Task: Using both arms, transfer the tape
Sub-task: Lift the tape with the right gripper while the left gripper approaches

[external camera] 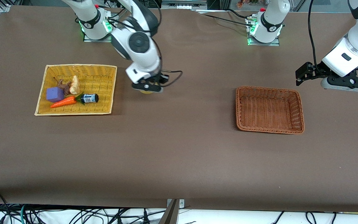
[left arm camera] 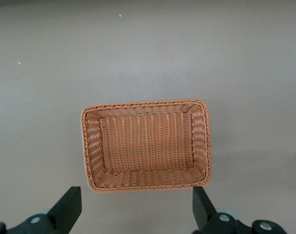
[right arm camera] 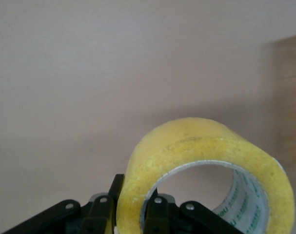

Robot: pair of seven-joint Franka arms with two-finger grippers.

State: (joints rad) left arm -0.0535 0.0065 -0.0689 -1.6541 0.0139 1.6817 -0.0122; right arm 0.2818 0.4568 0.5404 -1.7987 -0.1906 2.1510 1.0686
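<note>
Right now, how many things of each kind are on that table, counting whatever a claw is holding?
Baskets: 2, a yellow basket and a brown basket
Tape: 1, the tape pinched in the right claw
Cube: 1, purple
Carrot: 1
Bottle: 1
Other bits in the yellow basket: 2, one pale, one brown
Total: 8

My arms: white glossy shells w/ black joint discs — right arm, left arm. Black cables loop along both. Bases lit green, red button on top. My right gripper & left gripper — black fingers, small silver screws.
</note>
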